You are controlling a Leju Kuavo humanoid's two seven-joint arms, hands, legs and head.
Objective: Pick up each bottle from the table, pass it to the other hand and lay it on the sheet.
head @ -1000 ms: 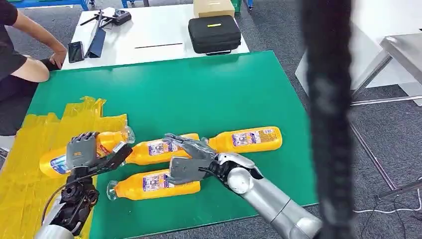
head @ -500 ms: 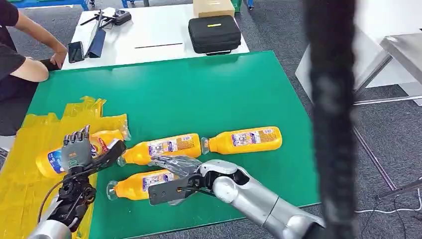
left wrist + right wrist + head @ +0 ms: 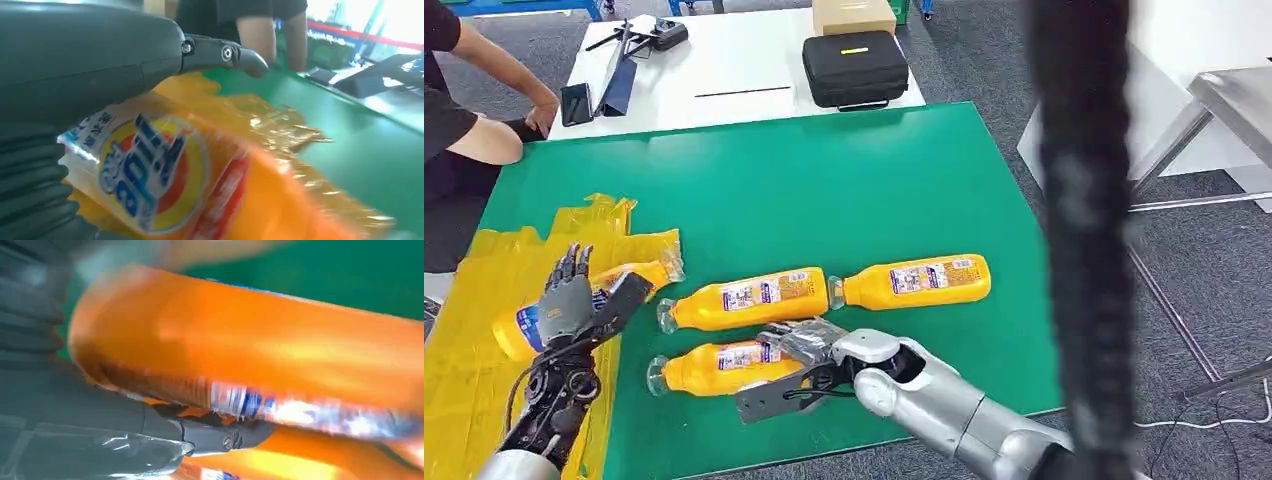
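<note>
L hand (image 3: 566,300): fingers spread, released, just above bottle on sheet (image 3: 519,325).
Bottle on sheet: lying on yellow sheet (image 3: 464,300), right under L hand; label close-up in wrist cam.
R hand (image 3: 789,365): fingers spread, open, on top of near bottle (image 3: 714,366) at base end.
Near bottle: on green table (image 3: 804,190), cap toward L hand.
Mid bottle (image 3: 744,298): just beyond R hand.
Far bottle (image 3: 914,280): beyond R hand, to its right.
</note>
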